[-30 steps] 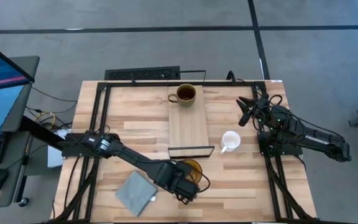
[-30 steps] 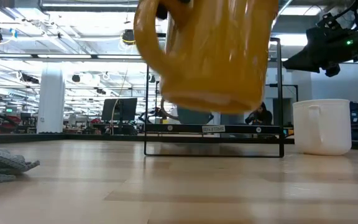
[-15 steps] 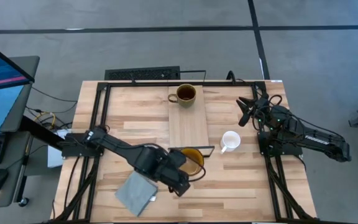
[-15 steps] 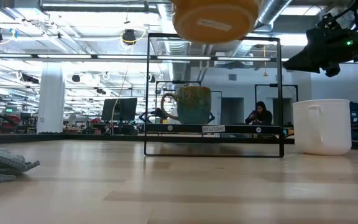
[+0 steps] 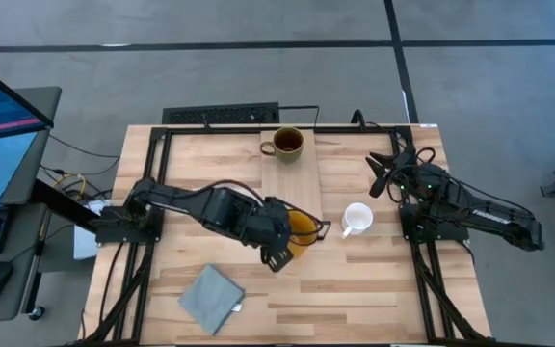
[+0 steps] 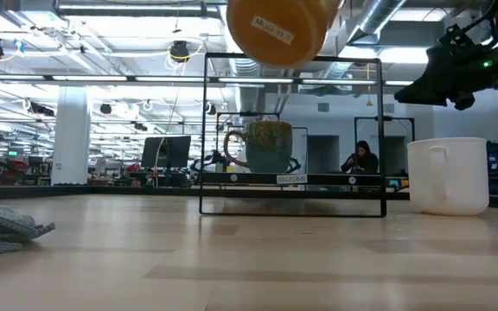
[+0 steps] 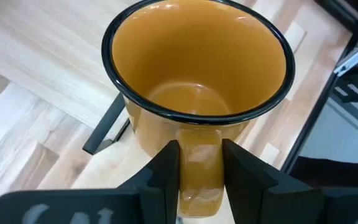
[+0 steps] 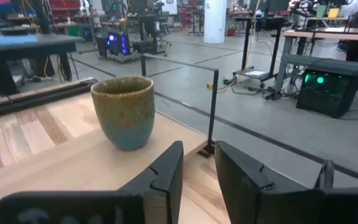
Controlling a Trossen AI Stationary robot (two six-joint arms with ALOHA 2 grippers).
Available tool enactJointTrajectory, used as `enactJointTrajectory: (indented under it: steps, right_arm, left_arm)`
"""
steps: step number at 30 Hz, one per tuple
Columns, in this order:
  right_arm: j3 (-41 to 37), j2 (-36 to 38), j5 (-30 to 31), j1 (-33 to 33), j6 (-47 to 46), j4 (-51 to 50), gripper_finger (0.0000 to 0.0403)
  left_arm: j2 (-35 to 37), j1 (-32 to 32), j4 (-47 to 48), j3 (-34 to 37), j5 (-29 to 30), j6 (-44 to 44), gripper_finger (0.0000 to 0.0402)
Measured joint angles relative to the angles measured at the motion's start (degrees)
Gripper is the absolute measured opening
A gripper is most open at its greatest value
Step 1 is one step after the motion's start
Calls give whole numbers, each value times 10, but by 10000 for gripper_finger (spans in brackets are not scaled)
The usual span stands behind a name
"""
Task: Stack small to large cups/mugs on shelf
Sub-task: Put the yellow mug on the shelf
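My left gripper is shut on the yellow-orange mug and holds it in the air over the shelf's near end. In the low view the mug's underside is above the black wire frame. The dark olive mug stands upright on the far end of the pale plank shelf. The small white mug stands on the table to the right of the shelf. My right gripper is slightly open and empty, raised at the far right. My left gripper pinches the mug's handle between its two fingers, just below the rim. The fingers come slanting from the table's near left side. The mug is lifted clear, mouth up and tilted, with its base showing toward the near edge.
A grey-blue folded cloth lies near the table's front left. The wire frame stands upright at the shelf's near end, under the carried mug. Bare plank lies between the frame and the olive mug.
My left gripper has carried the yellow mug up and away from the near edge toward the shelf. The mug has risen from just above the table to above the wire frame. The frame has shifted a little in the low view.
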State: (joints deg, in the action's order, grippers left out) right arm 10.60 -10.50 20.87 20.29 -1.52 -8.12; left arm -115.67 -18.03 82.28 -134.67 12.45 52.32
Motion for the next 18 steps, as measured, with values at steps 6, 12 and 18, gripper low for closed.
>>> enactJointTrajectory:
  steps: [6,12,18]
  right_arm:
    - [0,0,0,1,4,-29,118]
    - [0,0,0,1,4,-35,118]
    - [0,0,0,1,4,-33,118]
  left_arm:
    - [-51,-9,-3,1,-27,10,83]
    - [-76,-28,-23,1,-14,30,83]
    - [-95,-47,-27,0,-7,72,83]
